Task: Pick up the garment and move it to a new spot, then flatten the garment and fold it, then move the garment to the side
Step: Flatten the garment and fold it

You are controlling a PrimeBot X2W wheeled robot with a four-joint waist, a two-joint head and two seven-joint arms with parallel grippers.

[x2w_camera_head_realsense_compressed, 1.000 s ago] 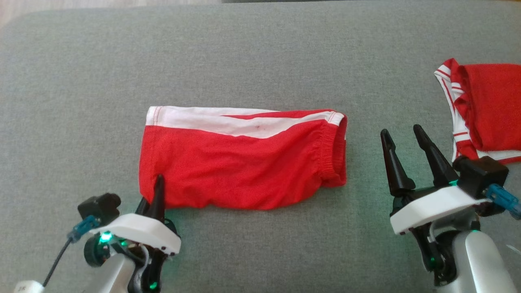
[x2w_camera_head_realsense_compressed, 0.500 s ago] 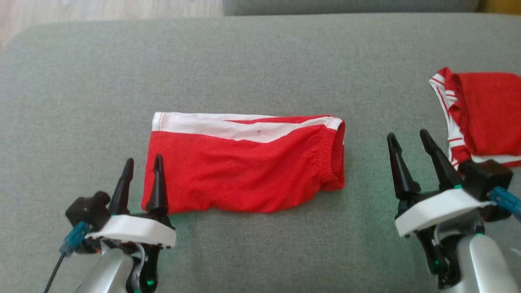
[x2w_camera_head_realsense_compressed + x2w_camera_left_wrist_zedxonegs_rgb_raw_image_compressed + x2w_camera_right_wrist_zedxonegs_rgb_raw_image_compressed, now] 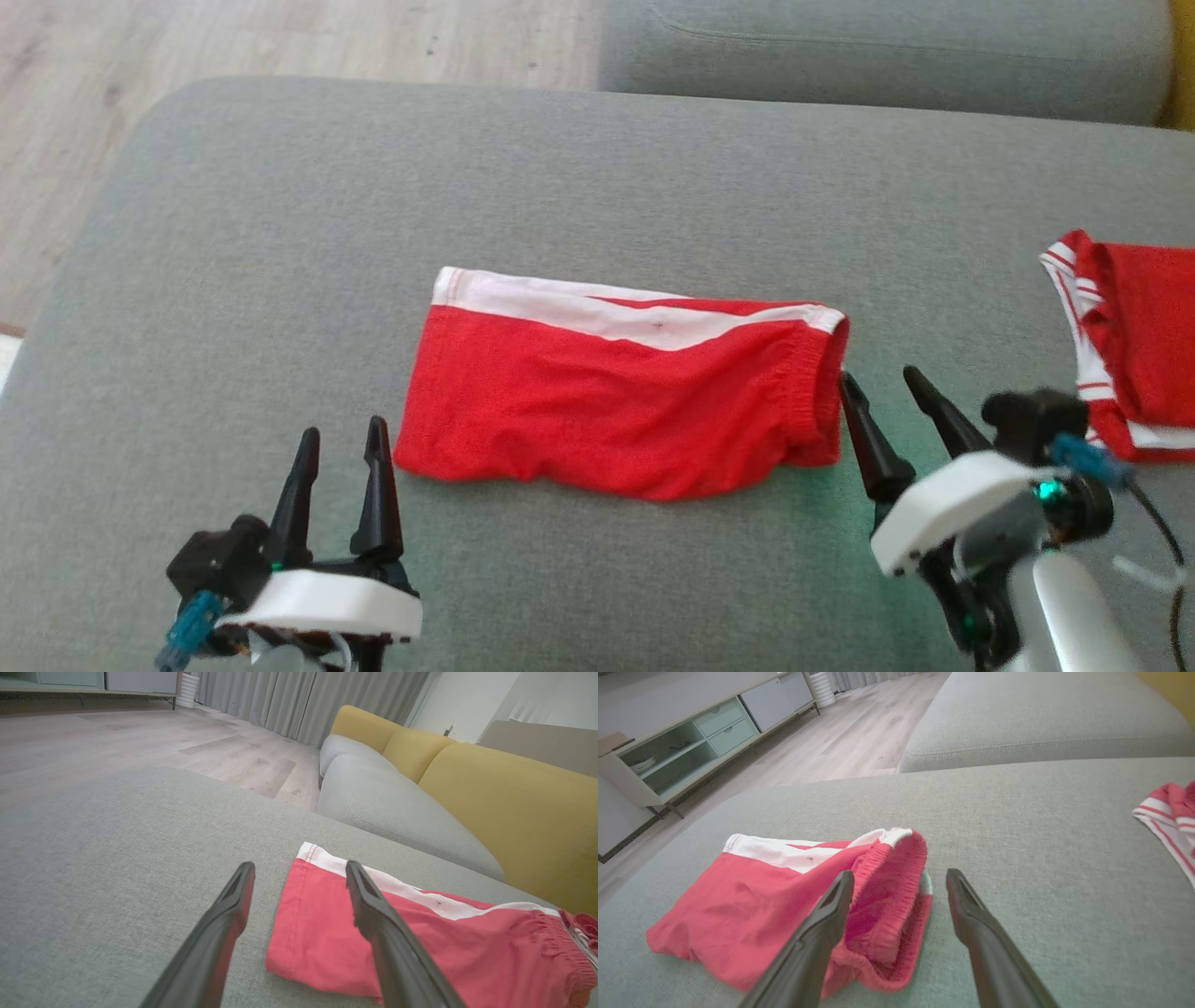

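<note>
1. The garment (image 3: 616, 401), a pair of red shorts with a white band (image 3: 560, 303), lies doubled over in the middle of the grey cushion (image 3: 280, 233). Its long side runs across the robot's front, and its elastic waistband (image 3: 808, 397) is toward the robot's right.
2. The left pincer (image 3: 344, 427) is released and holds nothing, just beside the garment's near left corner but apart from it. The right pincer (image 3: 878, 373) is likewise spread wide and empty, with its tips just beside the waistband end.
3. As for the step in hand, the flattening looks done and one fold seems made. What remains is either a further fold or the carry to the side (I lean to a further fold, since the piece is long).
4. For the next move, I judge that the right pincer should close on every layer of the waistband at once, low against the cushion. The left pincer should take the hem corner, so the fold does not slide open when lifted.
5. Several things are hard to make out. I cannot tell how many layers lie stacked. Nor can I tell whether the right pincer's inner finger (image 3: 822, 933) touches the waistband or hovers over it. A small dark speck (image 3: 660, 326) on the white band may be a stain.
6. A second red garment (image 3: 1134, 345) with striped trim lies well apart from the first and is cut off by the head view's right edge.
</note>
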